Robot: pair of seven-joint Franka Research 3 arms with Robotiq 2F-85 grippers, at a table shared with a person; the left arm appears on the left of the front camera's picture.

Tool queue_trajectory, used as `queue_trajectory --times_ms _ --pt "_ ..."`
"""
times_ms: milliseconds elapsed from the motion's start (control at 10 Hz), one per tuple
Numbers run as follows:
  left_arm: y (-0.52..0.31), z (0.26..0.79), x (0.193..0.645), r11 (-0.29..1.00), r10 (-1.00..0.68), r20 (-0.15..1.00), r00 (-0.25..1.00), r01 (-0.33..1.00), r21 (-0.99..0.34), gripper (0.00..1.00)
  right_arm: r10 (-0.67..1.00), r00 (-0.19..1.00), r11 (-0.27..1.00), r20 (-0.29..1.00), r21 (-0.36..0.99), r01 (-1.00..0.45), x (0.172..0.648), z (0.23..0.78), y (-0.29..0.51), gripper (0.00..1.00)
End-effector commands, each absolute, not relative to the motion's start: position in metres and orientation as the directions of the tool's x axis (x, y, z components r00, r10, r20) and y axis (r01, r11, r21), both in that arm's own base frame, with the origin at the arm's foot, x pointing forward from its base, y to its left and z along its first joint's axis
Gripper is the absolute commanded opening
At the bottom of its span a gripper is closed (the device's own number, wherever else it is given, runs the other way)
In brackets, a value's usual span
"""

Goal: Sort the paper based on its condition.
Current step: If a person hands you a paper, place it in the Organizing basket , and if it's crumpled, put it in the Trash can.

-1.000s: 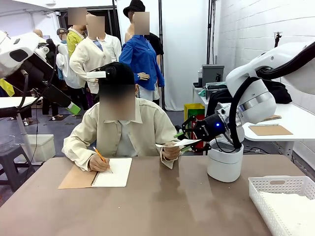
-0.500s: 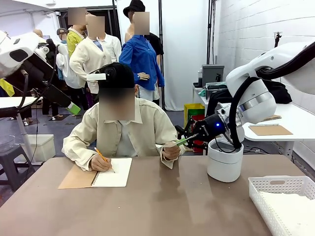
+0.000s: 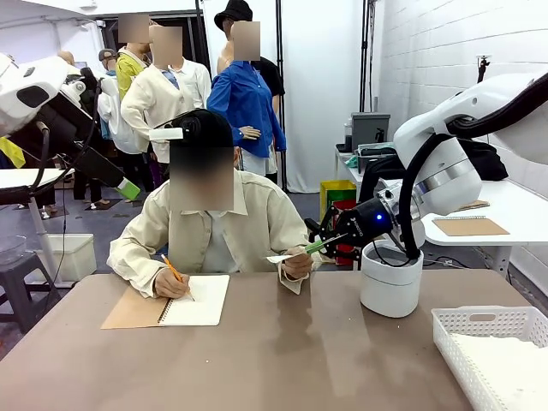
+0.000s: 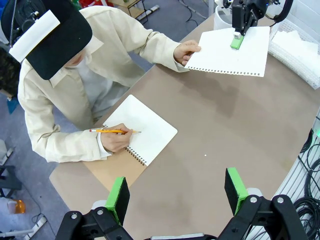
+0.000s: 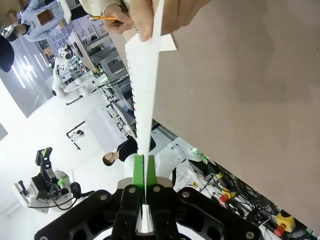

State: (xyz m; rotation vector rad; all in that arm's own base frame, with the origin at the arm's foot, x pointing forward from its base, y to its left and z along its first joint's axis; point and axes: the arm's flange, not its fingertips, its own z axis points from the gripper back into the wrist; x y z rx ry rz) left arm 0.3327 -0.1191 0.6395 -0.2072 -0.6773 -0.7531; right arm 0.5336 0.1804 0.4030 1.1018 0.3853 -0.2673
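Left gripper (image 4: 177,194) hangs spread and idle high up by the table's (image 3: 282,360) left end. Notebook (image 3: 195,300) lies toward the left edge, where the person is writing. By the far edge the person's free hand (image 3: 297,263) holds out the paper (image 4: 230,50) flat, so my right gripper (image 3: 318,245) can pinch its outer edge. Sheet looks uncreased, probably. A second ago these jaws stood apart around it; now they are pressed on it.

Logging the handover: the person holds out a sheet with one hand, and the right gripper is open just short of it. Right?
No: the right gripper is shut on the sheet, pads pinching its edge, as the right wrist view shows. The person's hand does hold it out.
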Motion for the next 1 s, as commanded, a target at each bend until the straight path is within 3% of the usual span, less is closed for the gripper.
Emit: queue_trajectory --times_ms 0,400,500,700,900 --pt "-0.118 0.639 0.333 0.722 -0.557 0.636 0.534 0.69 0.053 1.0 0.004 0.939 0.401 -0.344 0.861 0.314 0.527 0.422 0.186 0.0" --pt "-0.118 0.639 0.333 0.722 -0.557 0.636 0.534 0.69 0.053 1.0 0.09 0.978 0.476 -0.189 0.871 0.125 0.496 0.507 0.175 0.0" --pt "-0.118 0.639 0.333 0.722 -0.557 0.636 0.534 0.69 0.053 1.0 0.151 0.985 0.484 -0.083 0.875 0.0 0.485 0.53 0.168 0.0" --pt "-0.118 0.639 0.333 0.722 -0.557 0.636 0.534 0.69 0.053 1.0 0.257 0.957 0.564 0.136 0.783 -0.263 0.46 0.567 0.142 0.0" --pt "-0.118 0.639 0.333 0.722 -0.557 0.636 0.534 0.69 0.053 1.0 0.344 0.884 0.644 0.317 0.605 -0.468 0.435 0.58 0.114 0.0"
